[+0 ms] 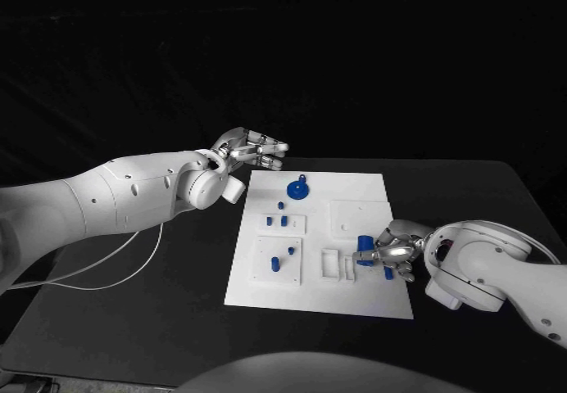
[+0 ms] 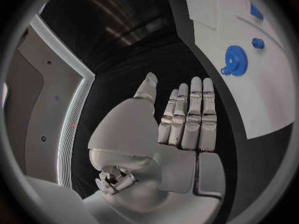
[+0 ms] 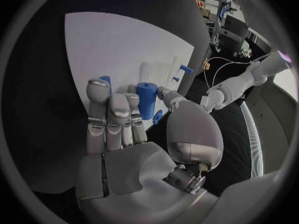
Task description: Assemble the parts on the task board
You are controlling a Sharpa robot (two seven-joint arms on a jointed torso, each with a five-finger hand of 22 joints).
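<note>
The white task board lies in the middle of the black table. A blue gear rests near its far edge, with several small blue pegs standing in the left-hand blocks. My right hand is low over the board's right side and pinches an upright blue cylinder between thumb and fingers; a smaller blue piece lies by the hand. My left hand hovers off the board's far left corner, fingers straight and holding nothing, with the gear ahead of it.
A white cable runs across the table under my left arm. Raised white blocks and a square plate stand on the board. Bare black table surrounds the board on all sides.
</note>
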